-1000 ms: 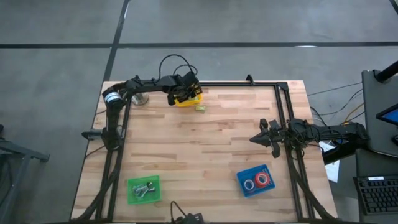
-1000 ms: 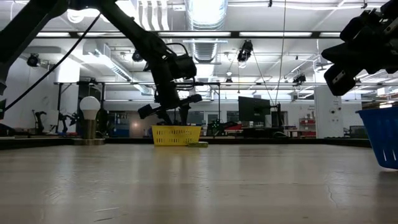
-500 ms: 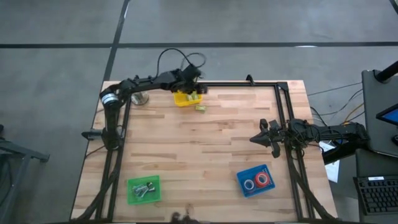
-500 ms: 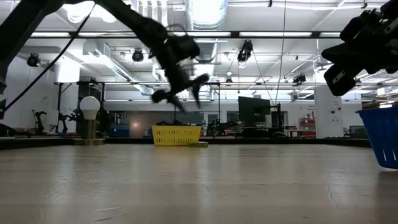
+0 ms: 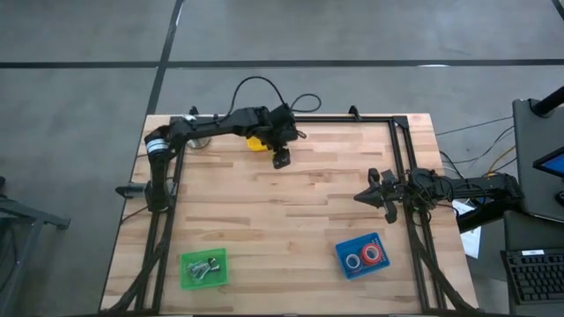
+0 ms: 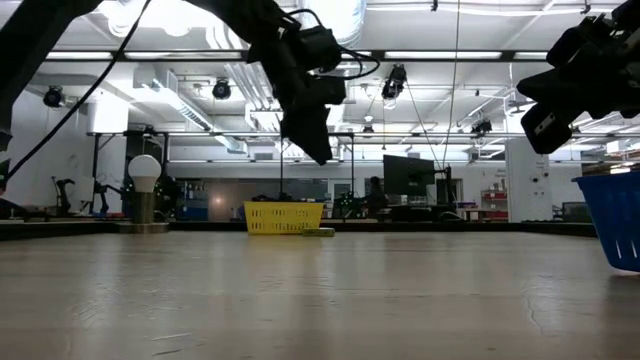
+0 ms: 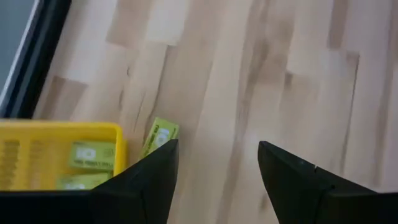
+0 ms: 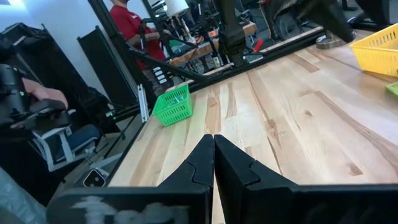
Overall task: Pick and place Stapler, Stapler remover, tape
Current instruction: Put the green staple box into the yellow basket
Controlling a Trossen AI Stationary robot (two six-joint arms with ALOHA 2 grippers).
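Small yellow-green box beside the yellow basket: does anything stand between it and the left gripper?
Nothing visible does. The open left gripper hangs above the small yellow-green box with only air between; the yellow basket stands close beside it, not over it.

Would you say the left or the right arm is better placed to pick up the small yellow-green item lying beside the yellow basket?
Left. Its open gripper hovers right by the yellow-green item and yellow basket; the right gripper, shut, waits across the table.
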